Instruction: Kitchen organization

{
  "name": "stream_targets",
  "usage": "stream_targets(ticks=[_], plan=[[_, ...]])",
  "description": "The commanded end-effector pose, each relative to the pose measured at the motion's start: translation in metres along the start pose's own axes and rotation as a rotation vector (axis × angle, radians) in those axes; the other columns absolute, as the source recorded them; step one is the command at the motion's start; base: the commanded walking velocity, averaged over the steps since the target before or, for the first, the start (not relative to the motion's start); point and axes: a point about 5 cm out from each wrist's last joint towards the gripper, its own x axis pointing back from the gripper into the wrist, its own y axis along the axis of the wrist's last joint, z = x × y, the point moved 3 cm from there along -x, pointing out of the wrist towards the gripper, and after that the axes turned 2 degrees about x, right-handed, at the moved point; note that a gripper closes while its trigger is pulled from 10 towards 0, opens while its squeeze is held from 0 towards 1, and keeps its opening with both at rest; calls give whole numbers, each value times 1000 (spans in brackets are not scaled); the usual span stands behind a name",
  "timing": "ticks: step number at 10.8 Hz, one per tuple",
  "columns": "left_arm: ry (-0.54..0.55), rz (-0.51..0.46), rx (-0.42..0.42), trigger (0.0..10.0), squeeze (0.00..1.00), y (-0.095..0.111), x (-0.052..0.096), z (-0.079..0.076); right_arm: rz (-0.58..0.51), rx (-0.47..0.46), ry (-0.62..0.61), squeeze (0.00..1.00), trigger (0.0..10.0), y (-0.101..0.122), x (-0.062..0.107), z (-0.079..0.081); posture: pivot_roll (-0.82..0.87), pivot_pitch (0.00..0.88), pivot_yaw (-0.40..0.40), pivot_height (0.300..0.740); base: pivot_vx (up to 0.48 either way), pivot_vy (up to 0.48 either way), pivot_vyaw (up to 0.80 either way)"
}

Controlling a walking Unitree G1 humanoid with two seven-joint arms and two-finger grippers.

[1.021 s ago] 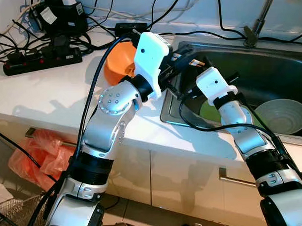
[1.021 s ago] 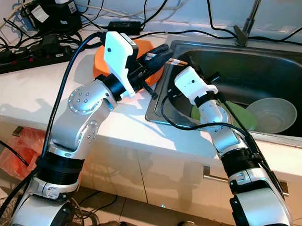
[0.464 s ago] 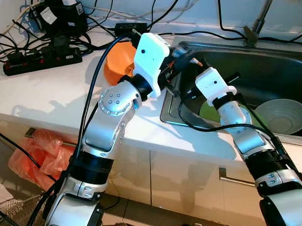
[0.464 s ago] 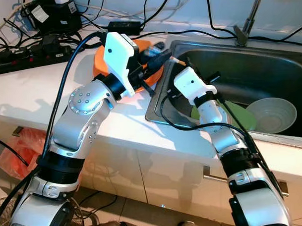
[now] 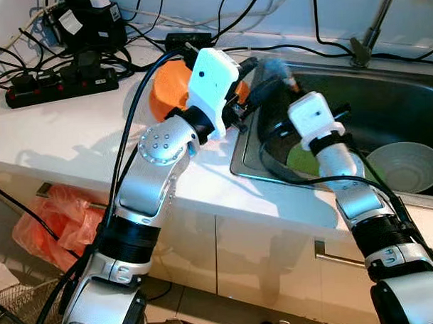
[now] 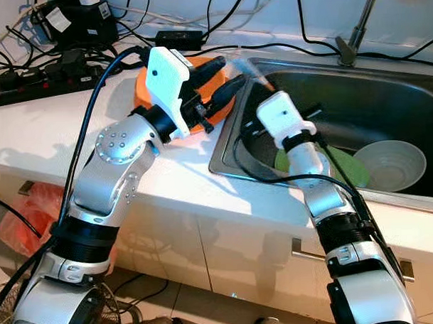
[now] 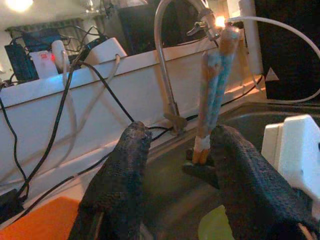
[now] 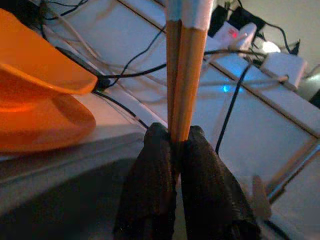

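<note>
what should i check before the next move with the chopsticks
1. Right tool shut on the chopsticks: ok.
2. Chopsticks pinched near one end, the rest standing free: ok.
3. Left tool open, chopsticks between its fingers' line of sight: ok.
4. Left tool touching the chopsticks: cannot tell.
5. Orange bowl on the counter beside the sink: ok.
6. Green plate and pale bowl lie in the sink under the arm: ok.

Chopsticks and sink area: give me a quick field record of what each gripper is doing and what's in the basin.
right gripper: shut on chopsticks, held over the sink's left end
left gripper: open, facing the chopsticks, holding nothing
sink: holds a green plate and a pale bowl
counter: orange bowl beside the sink, behind the left gripper
</note>
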Motion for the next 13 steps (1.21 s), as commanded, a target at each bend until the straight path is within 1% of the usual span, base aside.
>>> stream_targets(ticks=[1,2,3,4,5,6,7,8,9,11,12,13], plan=[[8,8,-14,10000,1000,0,2,2,19,-25,-26,0,0,-1,-4,-8,70,63,25,740,0,0,0],[11,8,-19,10000,0,0,3,3,36,-35,-37,0,0,-3,-5,-9,70,63,25,740,0,0,0],[26,17,-18,10000,0,-3,5,5,83,-95,-71,0,0,-11,-4,-15,70,63,25,740,0,0,0],[40,24,-16,10000,0,-5,6,7,115,-121,-88,0,0,-16,-4,-17,70,63,25,740,0,0,0],[82,38,-9,10000,0,-10,9,12,181,-161,-115,0,510,-27,-1,-20,71,66,22,740,0,0,0],[142,60,4,10000,0,-19,12,20,240,-241,-140,0,10000,-37,2,-19,71,64,23,740,0,0,0],[161,78,12,10000,0,-25,13,21,278,-308,-160,0,10000,-43,3,-19,71,64,23,740,0,0,0],[176,103,36,10000,0,-36,15,18,334,-385,-180,0,10000,-52,6,-17,73,58,23,740,0,0,0],[185,117,71,10000,0,-46,19,15,359,-429,-184,0,10000,-57,7,-14,74,53,22,740,0,0,0],[204,138,91,10000,0,-56,25,14,371,-445,-190,0,10000,-60,9,-15,70,49,24,740,0,0,0],[150,133,108,10000,0,-55,30,5,374,-459,-203,0,10000,-62,10,-16,75,47,24,740,0,0,0],[129,139,114,10000,0,-56,32,0,382,-465,-204,0,10000,-63,10,-15,75,47,24,740,0,0,0]])
